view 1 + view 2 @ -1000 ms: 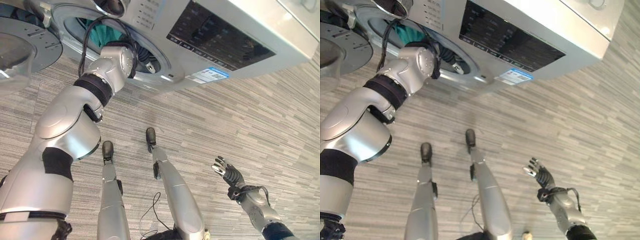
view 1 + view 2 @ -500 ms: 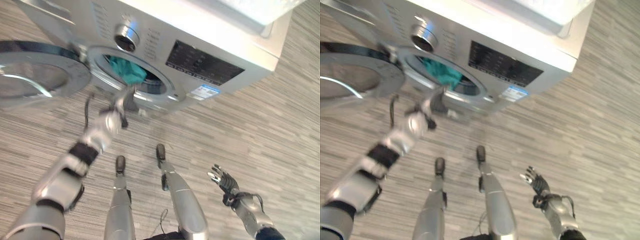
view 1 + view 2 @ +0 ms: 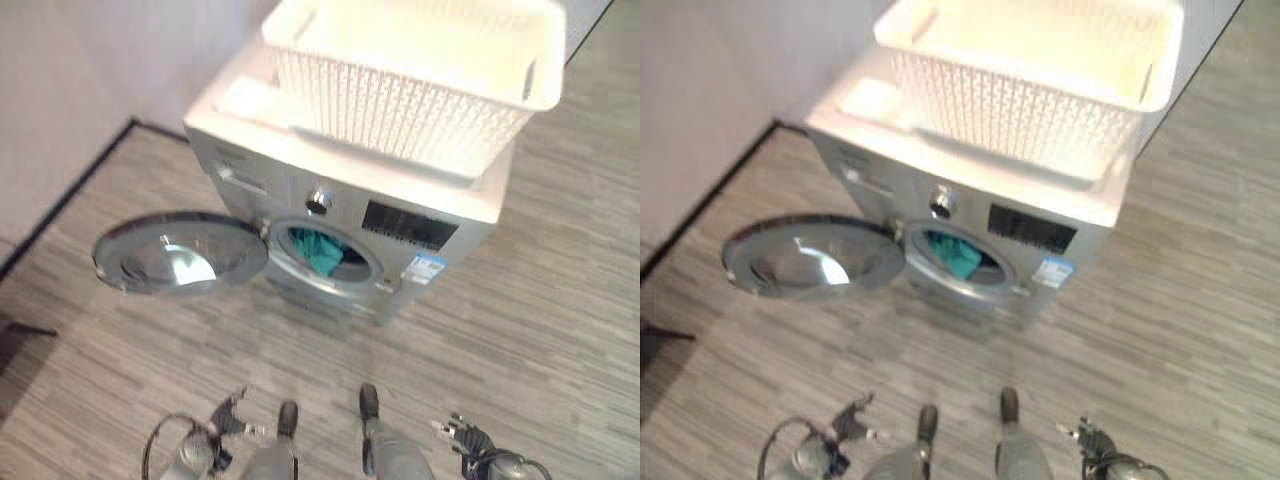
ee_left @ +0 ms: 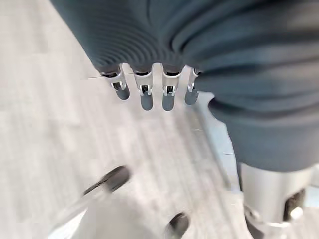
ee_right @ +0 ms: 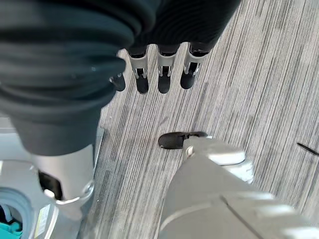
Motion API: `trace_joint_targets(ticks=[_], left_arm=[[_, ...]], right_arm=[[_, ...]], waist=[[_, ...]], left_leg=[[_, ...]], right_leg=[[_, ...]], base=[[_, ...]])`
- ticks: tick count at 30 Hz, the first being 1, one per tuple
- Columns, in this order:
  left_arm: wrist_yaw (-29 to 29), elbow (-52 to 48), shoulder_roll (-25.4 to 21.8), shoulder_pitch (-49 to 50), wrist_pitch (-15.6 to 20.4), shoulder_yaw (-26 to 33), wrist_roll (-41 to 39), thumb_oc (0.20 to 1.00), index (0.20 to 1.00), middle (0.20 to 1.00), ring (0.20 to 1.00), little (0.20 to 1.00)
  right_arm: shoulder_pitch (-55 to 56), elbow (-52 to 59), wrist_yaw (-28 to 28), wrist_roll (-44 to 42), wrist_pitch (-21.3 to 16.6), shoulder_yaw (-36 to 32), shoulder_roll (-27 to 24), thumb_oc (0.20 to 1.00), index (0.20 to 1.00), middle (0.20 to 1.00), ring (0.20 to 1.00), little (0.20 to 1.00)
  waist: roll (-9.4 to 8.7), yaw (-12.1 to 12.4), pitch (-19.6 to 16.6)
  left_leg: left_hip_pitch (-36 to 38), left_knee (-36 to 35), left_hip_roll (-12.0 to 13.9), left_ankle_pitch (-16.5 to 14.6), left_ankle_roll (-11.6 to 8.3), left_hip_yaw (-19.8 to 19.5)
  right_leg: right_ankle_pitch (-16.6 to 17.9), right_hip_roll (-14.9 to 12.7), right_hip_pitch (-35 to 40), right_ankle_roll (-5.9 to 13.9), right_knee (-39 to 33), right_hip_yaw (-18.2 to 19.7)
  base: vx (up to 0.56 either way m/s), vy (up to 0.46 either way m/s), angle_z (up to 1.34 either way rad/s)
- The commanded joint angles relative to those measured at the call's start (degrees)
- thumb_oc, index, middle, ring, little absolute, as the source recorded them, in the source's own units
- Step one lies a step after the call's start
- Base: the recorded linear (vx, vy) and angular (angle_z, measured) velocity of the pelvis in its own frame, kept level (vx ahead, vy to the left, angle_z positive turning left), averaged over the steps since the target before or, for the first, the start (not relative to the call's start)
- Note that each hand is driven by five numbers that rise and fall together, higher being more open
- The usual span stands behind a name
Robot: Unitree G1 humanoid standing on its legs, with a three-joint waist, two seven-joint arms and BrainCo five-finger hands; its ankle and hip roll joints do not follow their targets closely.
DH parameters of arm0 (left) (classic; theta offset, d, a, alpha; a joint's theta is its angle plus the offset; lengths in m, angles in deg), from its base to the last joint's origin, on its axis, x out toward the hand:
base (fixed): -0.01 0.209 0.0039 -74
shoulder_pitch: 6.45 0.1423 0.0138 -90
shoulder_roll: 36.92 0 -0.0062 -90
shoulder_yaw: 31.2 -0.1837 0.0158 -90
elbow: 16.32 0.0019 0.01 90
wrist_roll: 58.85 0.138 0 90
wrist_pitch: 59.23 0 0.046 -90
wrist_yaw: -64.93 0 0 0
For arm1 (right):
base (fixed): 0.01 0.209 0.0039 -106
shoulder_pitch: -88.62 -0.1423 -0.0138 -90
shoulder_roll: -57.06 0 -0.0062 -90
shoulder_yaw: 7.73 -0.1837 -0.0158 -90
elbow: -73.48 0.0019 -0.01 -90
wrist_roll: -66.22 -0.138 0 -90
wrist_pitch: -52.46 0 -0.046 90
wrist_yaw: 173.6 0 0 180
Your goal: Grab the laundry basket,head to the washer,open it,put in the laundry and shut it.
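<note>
Laundry [image 3: 322, 252] sits in drum, door [image 3: 180, 265] open, so I see left hand [image 3: 232, 419] and right hand [image 3: 462, 436] low, fingers relaxed, empty.

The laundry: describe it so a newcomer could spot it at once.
Find the silver washer with a white basket on top. Its round door hangs open, and the laundry sits inside the drum opening: a crumpled cloth, the only teal thing there.

Left hand [image 4: 149, 55] and right hand [image 5: 99, 45] capped by dark ribbed covers, silver fingers [image 5: 163, 69] tipped in black, thumbs cased in silver.
</note>
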Motion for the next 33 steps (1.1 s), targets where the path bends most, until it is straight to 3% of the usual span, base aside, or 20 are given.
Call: trace_joint_targets(ticks=[1,5,9,12,13,17,25,30,31,33], left_arm=[[1.08,3.86,0.99,-4.20,1.53,1.65,-1.11,1.000,1.000,1.000,1.000,1.000],[3.31,11.57,3.03,-4.84,1.32,2.24,-0.22,1.000,1.000,1.000,1.000,1.000],[5.38,17.64,4.00,-5.91,0.91,3.72,-1.62,1.000,1.000,1.000,1.000,1.000],[5.34,20.67,4.73,-5.03,1.00,5.47,-3.69,1.000,1.000,1.000,1.000,1.000],[5.29,22.12,5.55,-4.29,1.01,6.25,-4.55,1.000,1.000,1.000,1.000,1.000],[5.35,23.89,7.01,-3.76,1.20,7.07,-5.44,1.000,1.000,1.000,1.000,1.000],[5.60,24.58,7.39,-5.05,1.48,7.10,-7.13,1.000,1.000,1.000,1.000,1.000],[5.62,23.78,7.50,-5.86,1.57,7.17,-8.60,1.000,1.000,1.000,1.000,1.000],[6.03,23.06,7.82,-7.05,1.76,6.88,-9.83,1.000,1.000,1.000,1.000,1.000],[5.98,22.70,7.76,-7.21,1.80,6.66,-9.88,1.000,1.000,1.000,1.000,1.000]], right_arm=[[0.90,-1.25,0.89,1.21,0.54,-2.90,-0.41,1.000,1.000,1.000,1.000,1.000],[-0.22,-3.26,1.42,0.83,0.75,-3.38,0.68,1.000,1.000,1.000,1.000,1.000],[-2.16,-5.85,2.27,-0.73,0.52,-2.08,1.46,1.000,1.000,1.000,1.000,1.000],[-2.04,-6.74,2.36,-1.00,-0.08,-1.67,2.12,1.000,1.000,1.000,1.000,1.000],[-2.12,-6.98,2.50,-0.82,-0.32,-1.13,2.75,1.000,1.000,1.000,1.000,1.000],[-2.80,-8.34,2.91,-0.76,-0.40,-0.29,3.23,1.000,1.000,1.000,1.000,1.000],[-1.62,-8.40,2.79,-0.45,-0.65,0.47,3.69,1.000,1.000,1.000,1.000,1.000],[-0.93,-8.57,2.97,0.09,-0.67,1.04,3.45,1.000,1.000,1.000,1.000,1.000],[-1.00,-8.38,3.55,-0.56,-0.90,0.12,2.78,1.000,1.000,1.000,1.000,1.000],[-1.17,-8.37,3.77,-1.23,-0.87,-0.19,2.72,1.000,1.000,1.000,1.000,1.000]], waist=[[-2.22,0.92,-1.49],[-1.71,0.71,-2.08],[0.02,1.62,-2.82],[-0.51,3.36,-4.87],[-1.70,4.83,-6.65],[-3.06,6.52,-8.52],[-3.83,6.13,-8.47],[-4.68,6.01,-6.48],[-4.79,5.16,-4.87],[-4.93,5.41,-4.46]], left_leg=[[3.39,6.45,-3.36,-11.65,2.11,-2.31],[3.30,5.89,-5.18,-10.03,3.33,-3.16],[2.11,4.64,-5.21,-6.62,4.52,-3.20],[1.77,3.31,-5.48,-4.73,4.27,-2.39],[1.38,2.33,-6.04,-3.98,4.10,-1.39],[1.43,1.48,-6.35,-3.45,3.55,-0.09],[1.72,1.98,-5.61,-2.83,2.33,0.06],[-2.26,10.94,-5.96,-4.68,1.39,1.04],[-6.20,11.57,-2.76,-2.08,0.15,7.56],[-7.50,11.60,-1.52,-1.41,0.05,9.28]], right_leg=[[0.16,-6.08,-4.45,4.52,4.25,1.09],[1.36,-6.74,-5.69,5.41,7.24,2.29],[-6.65,0.29,-4.98,2.76,15.33,2.73],[-11.30,3.50,0.17,0.22,15.61,-2.69],[-12.24,4.19,3.75,-0.57,11.90,-4.61],[-10.78,4.42,6.90,-0.72,3.44,-3.32],[-10.56,4.97,8.04,-1.71,2.44,-4.80],[-11.12,4.72,8.24,-2.57,2.81,-4.86],[-11.27,3.89,8.79,-2.40,2.71,-6.45],[-11.14,3.57,8.73,-2.51,2.87,-6.61]], base=[[-0.01,0.144,0.10],[-0.09,0.166,0.11],[-0.12,0.107,0.02],[-0.03,-0.014,0.15],[-0.03,-0.084,0.07],[0.00,-0.060,-0.16],[0.01,-0.075,0.06],[-0.03,-0.051,0.19],[-0.05,0.028,0.45],[-0.04,0.016,0.74]])
